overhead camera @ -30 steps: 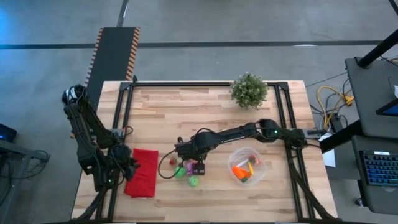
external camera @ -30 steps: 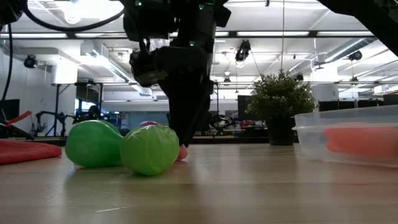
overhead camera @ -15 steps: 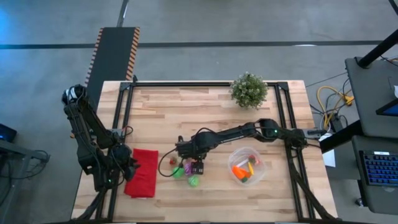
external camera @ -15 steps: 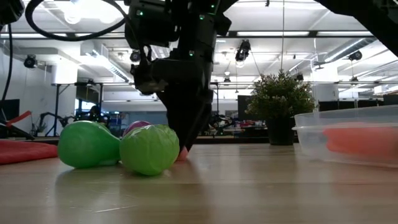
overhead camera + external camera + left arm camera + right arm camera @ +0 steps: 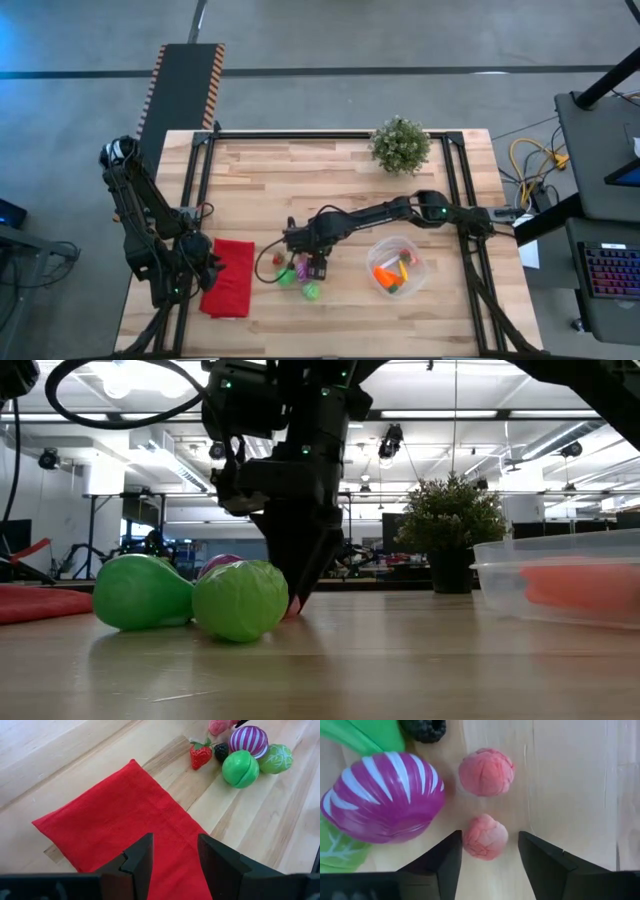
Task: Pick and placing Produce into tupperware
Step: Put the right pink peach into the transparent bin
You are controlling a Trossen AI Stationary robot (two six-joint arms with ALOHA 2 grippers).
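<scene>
The produce lies in a cluster (image 5: 298, 278) at the table's middle: two green pieces (image 5: 143, 592) (image 5: 240, 600), a purple-white striped piece (image 5: 382, 797), a strawberry (image 5: 200, 755), a dark berry (image 5: 422, 730) and two pink pieces (image 5: 486, 771). My right gripper (image 5: 490, 847) (image 5: 318, 267) is partly open and points down. Its fingers stand on either side of the nearer pink piece (image 5: 485, 836), which rests on the wood. The clear tupperware (image 5: 420, 276) to the right holds a carrot (image 5: 383, 274) plus yellow and green pieces. My left gripper (image 5: 175, 850) hovers open over the red cloth (image 5: 115, 815). My right gripper comes from above, with the nearer pink piece (image 5: 479, 840) between its open fingers. One finger (image 5: 447, 860) stands right at the piece's edge. Whether it touches the piece, I cannot tell.
A potted plant (image 5: 400, 145) stands near the far edge. The red cloth (image 5: 228, 278) lies flat at the table's left, under my left arm. Bare wood spreads between the cluster and the tupperware (image 5: 560, 575), and along the far half.
My right gripper has settled a little lower over the pink piece, its fingers closing partway. The green piece on the cluster's left has slid slightly toward the table's left, uncovering more of the purple striped piece behind it.
</scene>
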